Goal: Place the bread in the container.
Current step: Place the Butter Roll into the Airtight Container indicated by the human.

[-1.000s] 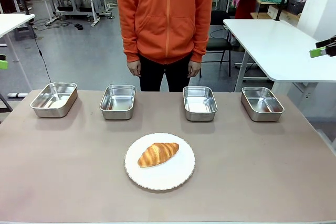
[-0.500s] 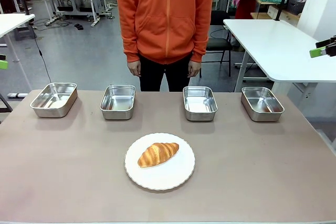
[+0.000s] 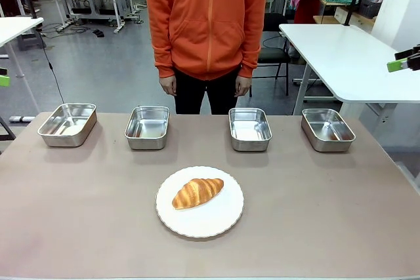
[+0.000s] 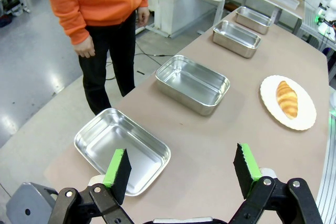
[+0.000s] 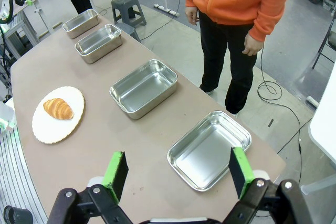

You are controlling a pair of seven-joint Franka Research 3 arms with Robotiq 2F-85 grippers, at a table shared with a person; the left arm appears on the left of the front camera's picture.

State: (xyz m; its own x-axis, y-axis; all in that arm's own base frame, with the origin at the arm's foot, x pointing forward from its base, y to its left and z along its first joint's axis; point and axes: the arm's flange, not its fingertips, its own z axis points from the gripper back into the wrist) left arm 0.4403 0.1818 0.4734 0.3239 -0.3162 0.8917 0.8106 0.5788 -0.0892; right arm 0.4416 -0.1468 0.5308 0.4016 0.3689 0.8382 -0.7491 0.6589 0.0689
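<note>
Bread [image 3: 197,192] on white plate [image 3: 218,223]; left hand [image 4: 181,165], right hand [image 5: 177,171] both spread wide, empty.

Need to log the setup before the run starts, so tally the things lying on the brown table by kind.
Steel trays: 4
White plate: 1
Croissant: 1
Total: 6
</note>
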